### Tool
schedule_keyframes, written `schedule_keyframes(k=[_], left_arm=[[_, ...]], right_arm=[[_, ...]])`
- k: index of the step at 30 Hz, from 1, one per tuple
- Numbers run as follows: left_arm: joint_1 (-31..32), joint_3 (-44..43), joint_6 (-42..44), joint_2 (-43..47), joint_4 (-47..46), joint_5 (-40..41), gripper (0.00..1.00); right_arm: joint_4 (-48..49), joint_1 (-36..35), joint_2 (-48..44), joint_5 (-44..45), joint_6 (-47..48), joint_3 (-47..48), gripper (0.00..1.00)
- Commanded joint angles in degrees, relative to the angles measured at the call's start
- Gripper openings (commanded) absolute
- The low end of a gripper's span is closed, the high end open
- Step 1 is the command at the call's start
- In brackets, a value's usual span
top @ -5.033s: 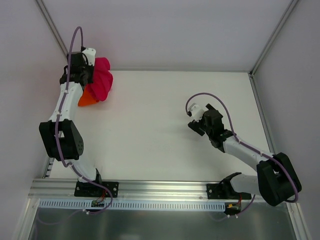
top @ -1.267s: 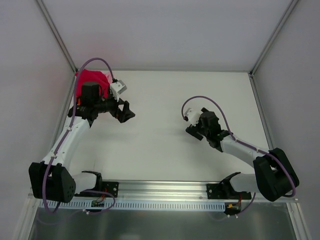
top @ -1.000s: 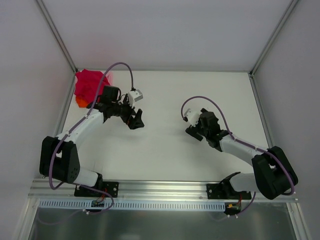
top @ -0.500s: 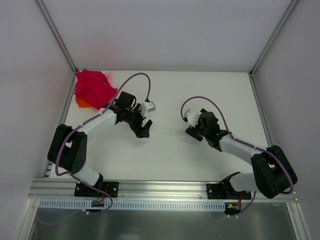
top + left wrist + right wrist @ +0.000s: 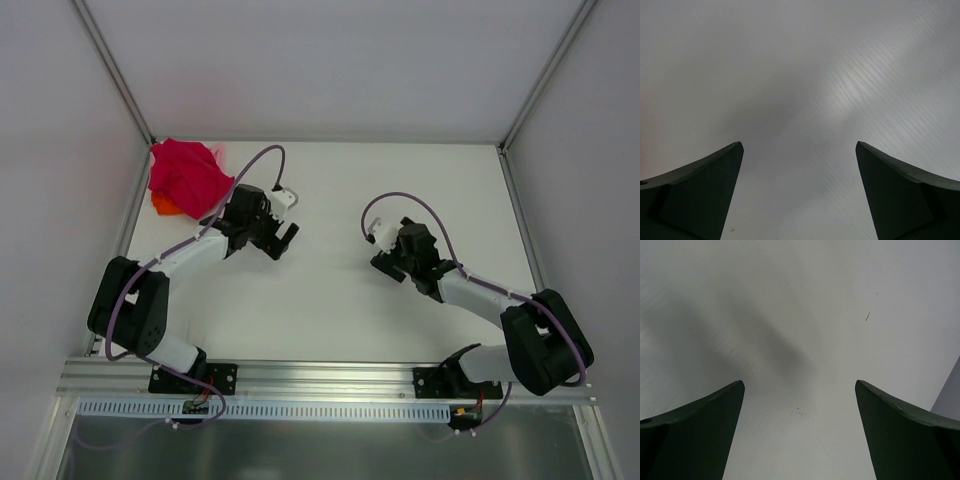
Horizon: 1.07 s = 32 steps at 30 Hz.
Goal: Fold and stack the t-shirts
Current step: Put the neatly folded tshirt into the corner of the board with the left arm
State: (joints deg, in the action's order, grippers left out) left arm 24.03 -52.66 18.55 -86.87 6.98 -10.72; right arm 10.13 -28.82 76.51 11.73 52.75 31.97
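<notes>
A crumpled crimson-red t-shirt [image 5: 186, 175] lies in the far left corner of the white table [image 5: 330, 310]. A bit of an orange t-shirt [image 5: 164, 205] sticks out from under its near edge. My left gripper [image 5: 284, 241] stands open over bare table, to the right of the heap and apart from it; nothing lies between its fingers [image 5: 695, 192]. My right gripper [image 5: 388, 263] is open too, low over the table's middle right, empty. Both wrist views show only table surface between the dark fingers [image 5: 905, 435].
Grey side walls with metal corner posts [image 5: 112, 70] close in the table on the left, right and back. An aluminium rail [image 5: 320, 378] with both arm bases runs along the near edge.
My left arm has let go of the red heap and swung right and toward the table's middle, away from the corner. The shirts have settled in the corner. The right arm has barely moved.
</notes>
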Motion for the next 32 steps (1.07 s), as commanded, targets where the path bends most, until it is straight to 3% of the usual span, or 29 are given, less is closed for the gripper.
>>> schedule_keyframes(k=[1,17,32], left_arm=[[0.0,0.5,-3.2,2.8,-5.7,7.1,0.99],[-2.8,2.0,-6.9,3.6,-11.0,16.5,0.99],[-4.9,4.4,-7.5,5.8,-15.5,16.9,0.99]], right_arm=[[2.6,-0.4,-0.5,1.4,-0.3,0.3,1.0],[4.6,-0.4,0.0,3.5,-0.5,0.2,1.0],[7.5,-0.4,0.0,5.9,-0.5,-0.4,1.0]])
